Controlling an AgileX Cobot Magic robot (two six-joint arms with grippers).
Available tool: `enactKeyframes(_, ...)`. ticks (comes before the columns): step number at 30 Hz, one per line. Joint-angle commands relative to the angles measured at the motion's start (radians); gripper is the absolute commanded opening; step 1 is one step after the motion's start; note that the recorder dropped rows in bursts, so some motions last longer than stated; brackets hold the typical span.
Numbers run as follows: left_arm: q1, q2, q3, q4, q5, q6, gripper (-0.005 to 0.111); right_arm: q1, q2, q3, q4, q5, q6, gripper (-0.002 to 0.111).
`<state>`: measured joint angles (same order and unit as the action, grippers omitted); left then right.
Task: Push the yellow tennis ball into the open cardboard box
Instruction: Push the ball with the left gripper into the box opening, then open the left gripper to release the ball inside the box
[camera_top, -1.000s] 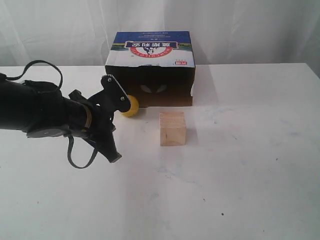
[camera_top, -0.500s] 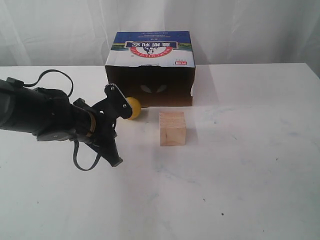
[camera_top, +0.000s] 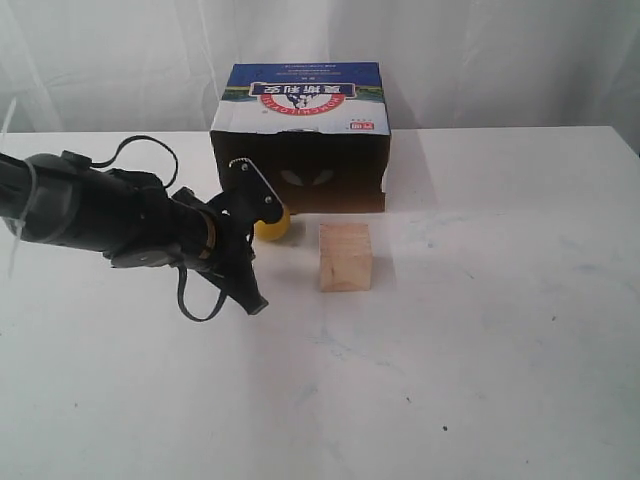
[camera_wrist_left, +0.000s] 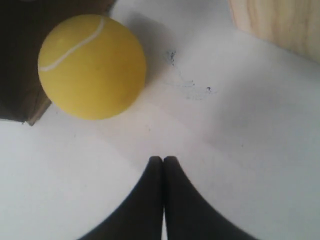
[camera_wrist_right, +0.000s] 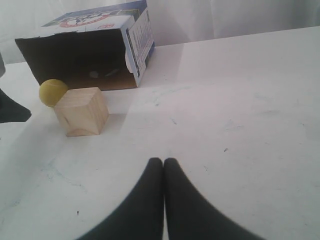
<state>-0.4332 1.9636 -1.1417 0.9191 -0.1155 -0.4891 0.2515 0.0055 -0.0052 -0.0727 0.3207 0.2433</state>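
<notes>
The yellow tennis ball (camera_top: 274, 227) lies on the white table at the front left corner of the open cardboard box (camera_top: 300, 160), whose dark opening faces the exterior camera. In the left wrist view the ball (camera_wrist_left: 92, 66) sits against the box edge (camera_wrist_left: 20, 95), a short way beyond and to one side of my left gripper (camera_wrist_left: 163, 159). That gripper is shut and empty. My left arm (camera_top: 120, 215) reaches in from the left and hides part of the ball. My right gripper (camera_wrist_right: 163, 161) is shut over bare table, far from the ball (camera_wrist_right: 52, 92) and box (camera_wrist_right: 85, 55).
A pale wooden cube (camera_top: 345, 257) stands just right of the ball, in front of the box opening. It also shows beside the ball as the cube (camera_wrist_right: 81, 111) in the right wrist view. A white curtain hangs behind the table.
My left arm has swung right and towards the box. The ball has rolled a little to the right along the box front. The cube and box have not moved.
</notes>
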Motion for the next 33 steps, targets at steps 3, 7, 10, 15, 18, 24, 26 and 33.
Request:
enactKeyframes(3,0.027,0.111,-0.139,0.009,-0.087,0.065,0.0,-0.003,-0.005,0.005,-0.005,-0.008,-0.004,0.0)
enactKeyframes(7,0.062,0.191,-0.368,0.061,0.009,0.095,0.0,-0.003,-0.005,0.005,-0.005,-0.008,-0.004,0.0)
enactKeyframes(10,0.062,0.16,-0.483,0.155,0.115,0.07,0.0,-0.003,-0.005,0.005,-0.005,-0.008,-0.004,0.0)
enactKeyframes(15,0.06,0.091,-0.501,0.186,0.128,-0.006,0.0,-0.003,-0.005,0.005,-0.005,-0.008,-0.004,0.0)
enactKeyframes(18,0.043,0.061,-0.436,0.184,0.135,-0.009,0.0,-0.003,-0.005,0.005,-0.005,-0.008,-0.004,0.0)
enactKeyframes(24,-0.01,-0.023,-0.231,0.132,0.128,-0.012,0.0,-0.003,-0.005,0.005,-0.005,-0.008,-0.004,0.0)
enactKeyframes(26,-0.022,-0.067,-0.154,0.107,0.101,-0.012,0.0,-0.003,-0.005,0.005,-0.005,-0.008,-0.004,0.0)
enactKeyframes(33,-0.038,-0.233,0.118,-0.003,0.004,-0.012,0.0,-0.003,-0.005,0.005,-0.005,-0.008,-0.004,0.0)
